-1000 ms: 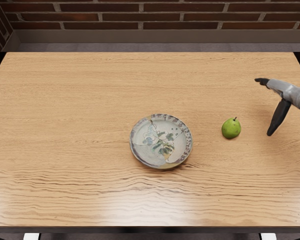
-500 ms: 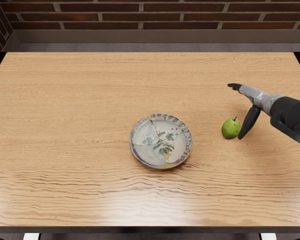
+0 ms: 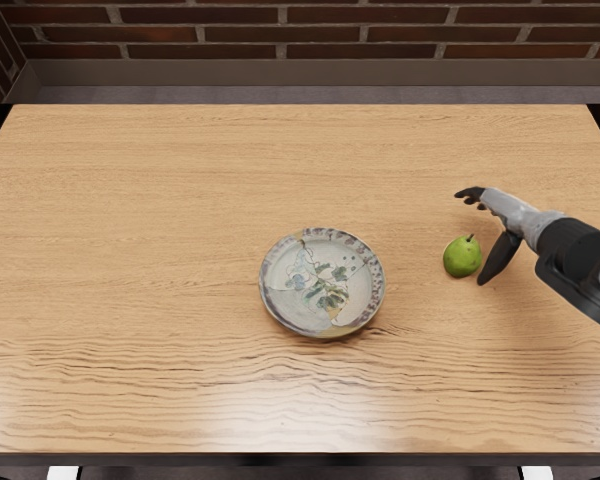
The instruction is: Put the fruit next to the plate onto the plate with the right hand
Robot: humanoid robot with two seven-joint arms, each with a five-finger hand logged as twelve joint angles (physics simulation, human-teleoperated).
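Wooden table (image 3: 130,330), grain running parallel to its near edge. A round plate (image 3: 268,280) with a leaf motif lies near the table's middle, slightly toward the near edge. A green pear (image 3: 462,257), stem up, rests on bare wood between the plate and the right edge, clear of the plate's rim.

Wooden table (image 3: 130,300) before a brick wall (image 3: 280,25), perhaps a ledge (image 3: 280,72) between

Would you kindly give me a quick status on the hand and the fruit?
Right hand open, just right of the pear, no grasp. Pear on table, right of plate, apart from it. Nothing between them.
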